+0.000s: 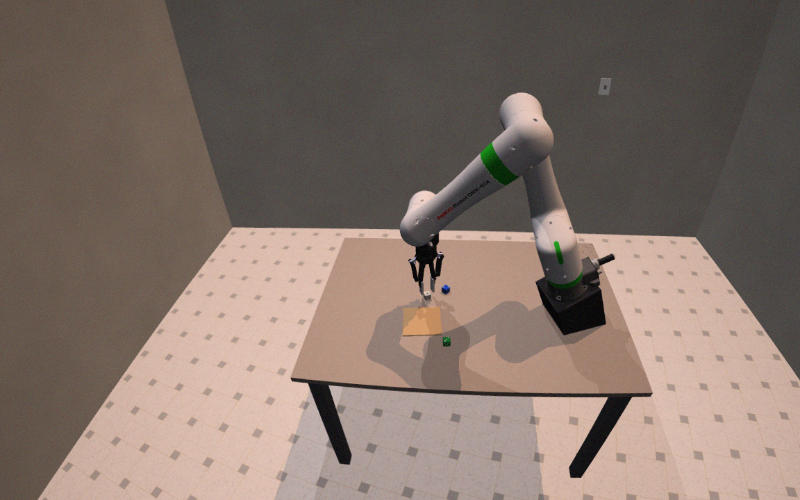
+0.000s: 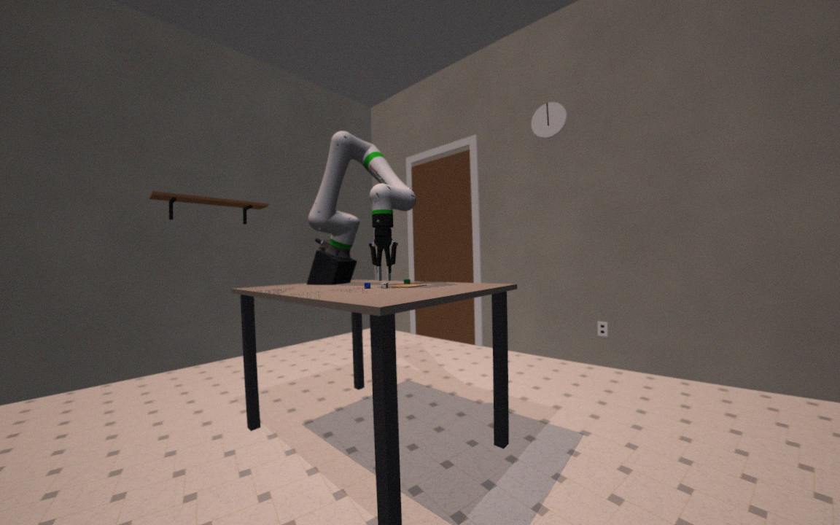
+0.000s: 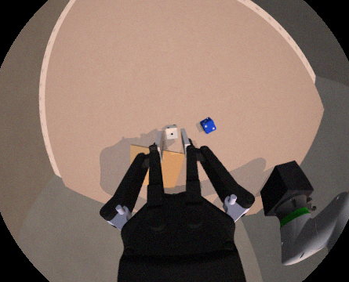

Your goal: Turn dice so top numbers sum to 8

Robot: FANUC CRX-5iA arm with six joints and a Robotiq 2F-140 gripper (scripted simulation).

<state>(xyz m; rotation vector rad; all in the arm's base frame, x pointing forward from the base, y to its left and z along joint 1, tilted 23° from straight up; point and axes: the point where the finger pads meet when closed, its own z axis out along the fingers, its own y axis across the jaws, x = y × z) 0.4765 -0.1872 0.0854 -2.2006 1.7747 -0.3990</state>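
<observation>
A white die (image 1: 428, 297) (image 2: 383, 285) (image 3: 170, 133) lies on the table just beyond the far edge of the tan mat (image 1: 421, 321) (image 2: 410, 285) (image 3: 138, 152), off it. My gripper (image 1: 426, 289) (image 2: 383, 266) (image 3: 172, 135) points straight down right above this die. Its fingers stand a narrow gap apart with nothing between them. A blue die (image 1: 446, 288) (image 2: 367, 285) (image 3: 208, 125) lies on the table a little to the right of the white one. A green die (image 1: 446, 341) (image 2: 406, 281) lies on the table off the mat's near right corner. It is hidden in the wrist view.
The arm's black base (image 1: 573, 304) (image 3: 286, 188) stands on the right side of the brown table (image 1: 514, 367). The arm casts dark shadows over the mat and the green die.
</observation>
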